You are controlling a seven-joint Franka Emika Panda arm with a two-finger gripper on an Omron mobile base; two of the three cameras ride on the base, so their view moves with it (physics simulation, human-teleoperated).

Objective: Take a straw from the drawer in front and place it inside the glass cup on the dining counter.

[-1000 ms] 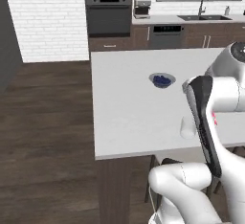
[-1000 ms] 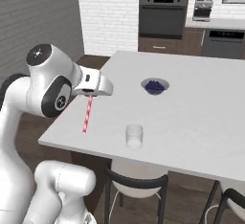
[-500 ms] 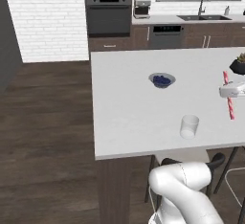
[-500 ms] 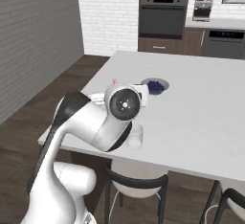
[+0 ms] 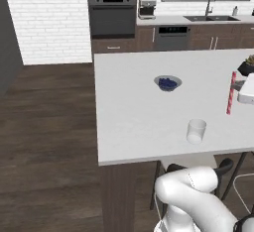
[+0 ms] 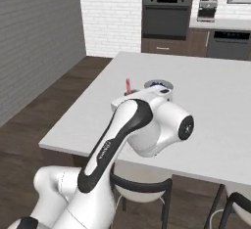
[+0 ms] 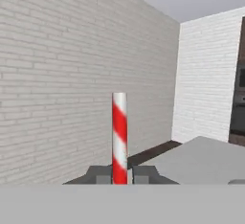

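A red-and-white striped straw [image 5: 231,93] stands upright above the white dining counter [image 5: 134,112], with my gripper [image 5: 238,95] shut on it from the right edge of the left base view. The clear glass cup [image 5: 196,130] sits on the counter near its front edge, below and left of the straw and apart from it. In the hand view the straw [image 7: 119,137] rises between my two dark fingertips [image 7: 98,175]. From the right base view my arm hides most of it, leaving the straw's tip [image 6: 128,84] in sight. The drawer is out of view.
A light grey bowl [image 5: 167,83] sits mid-counter, also seen behind my arm [image 6: 158,83]. Stools [image 6: 142,186] stand under the counter's near side. Ovens and dark cabinets [image 5: 113,20] line the far wall; a brick wall [image 7: 57,74] is at the left.
My arm has swung across the counter from its near left side to the right. The straw went with it and now stands upright beyond the glass cup. Cup and bowl have not moved.
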